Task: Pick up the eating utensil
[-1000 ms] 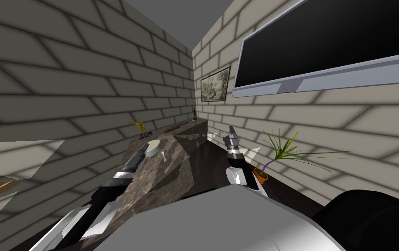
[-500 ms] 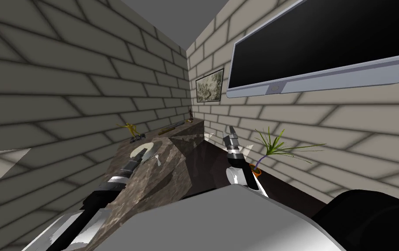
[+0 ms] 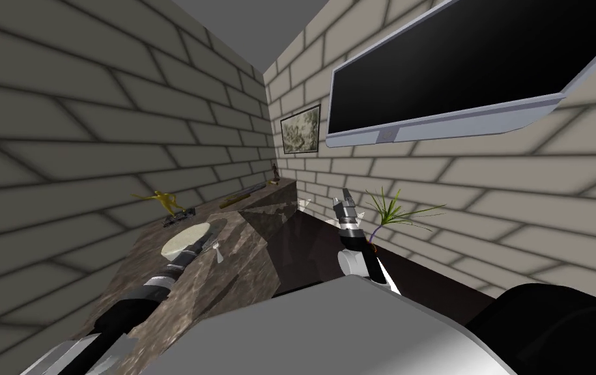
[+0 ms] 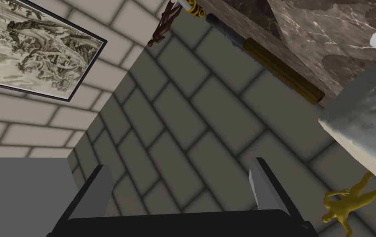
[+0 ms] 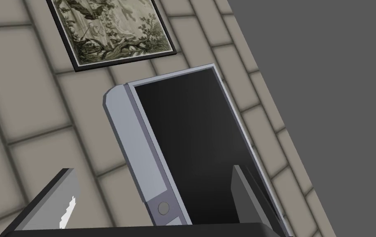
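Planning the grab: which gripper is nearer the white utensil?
Left. The left gripper is at the plate beside the utensil; the right gripper is raised far to its right.

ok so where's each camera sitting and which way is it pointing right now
Head view: on the head, looking forward and roughly level, past the marble counter with the plate and white utensil; both forearms show.
Left wrist view: on the left hand, facing the brick wall past the yellow figurine; the left gripper shows, open.
Right wrist view: on the right hand, facing the TV; the right gripper shows, open.
Shared: the framed picture appears in all three.
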You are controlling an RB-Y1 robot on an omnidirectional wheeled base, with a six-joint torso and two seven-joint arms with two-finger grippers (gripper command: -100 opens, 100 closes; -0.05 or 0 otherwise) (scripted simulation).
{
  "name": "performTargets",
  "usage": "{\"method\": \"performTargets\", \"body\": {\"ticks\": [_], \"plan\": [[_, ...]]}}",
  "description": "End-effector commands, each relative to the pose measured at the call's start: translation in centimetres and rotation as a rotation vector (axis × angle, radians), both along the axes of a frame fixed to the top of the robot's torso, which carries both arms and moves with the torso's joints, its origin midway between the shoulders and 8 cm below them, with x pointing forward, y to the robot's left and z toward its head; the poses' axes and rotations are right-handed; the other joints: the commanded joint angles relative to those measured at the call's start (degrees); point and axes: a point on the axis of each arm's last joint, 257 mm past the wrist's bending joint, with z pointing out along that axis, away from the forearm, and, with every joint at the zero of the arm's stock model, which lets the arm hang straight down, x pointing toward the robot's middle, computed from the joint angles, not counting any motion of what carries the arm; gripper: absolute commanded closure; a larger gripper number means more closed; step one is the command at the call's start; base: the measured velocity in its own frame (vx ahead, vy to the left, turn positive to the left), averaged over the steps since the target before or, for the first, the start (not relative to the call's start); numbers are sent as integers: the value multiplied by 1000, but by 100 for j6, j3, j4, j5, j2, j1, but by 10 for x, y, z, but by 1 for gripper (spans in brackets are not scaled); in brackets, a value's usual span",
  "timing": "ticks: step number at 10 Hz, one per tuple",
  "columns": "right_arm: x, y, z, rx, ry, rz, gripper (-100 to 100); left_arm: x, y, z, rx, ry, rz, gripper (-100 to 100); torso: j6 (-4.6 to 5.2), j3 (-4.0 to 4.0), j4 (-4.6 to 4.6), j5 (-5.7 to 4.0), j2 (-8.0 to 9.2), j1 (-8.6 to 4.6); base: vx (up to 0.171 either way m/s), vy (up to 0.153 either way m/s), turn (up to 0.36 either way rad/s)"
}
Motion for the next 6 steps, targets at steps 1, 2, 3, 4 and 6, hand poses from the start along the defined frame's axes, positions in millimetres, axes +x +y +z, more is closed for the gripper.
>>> {"method": "performTargets", "body": {"ticks": [1,2,3,4,6], "plan": [[0,0,0,0,0,0,0,-8,24,-18,27,62,30,-100,0,0,0,0,0,0,29,-38,-208],[0,0,0,0,0,0,0,-10,29,-23,27,72,40,-100,2,1,0,0,2,-2,26,-35,-102],[0,0,0,0,0,0,0,-20,50,-37,49,125,66,-100,-2,3,1,-1,5,-2,34,-43,-162],[0,0,0,0,0,0,0,-21,52,-39,49,129,71,-100,2,2,1,-2,3,-6,28,-36,-102],[0,0,0,0,0,0,0,-35,77,-55,70,188,105,-100,1,2,1,-2,4,-9,32,-51,-142]]}}
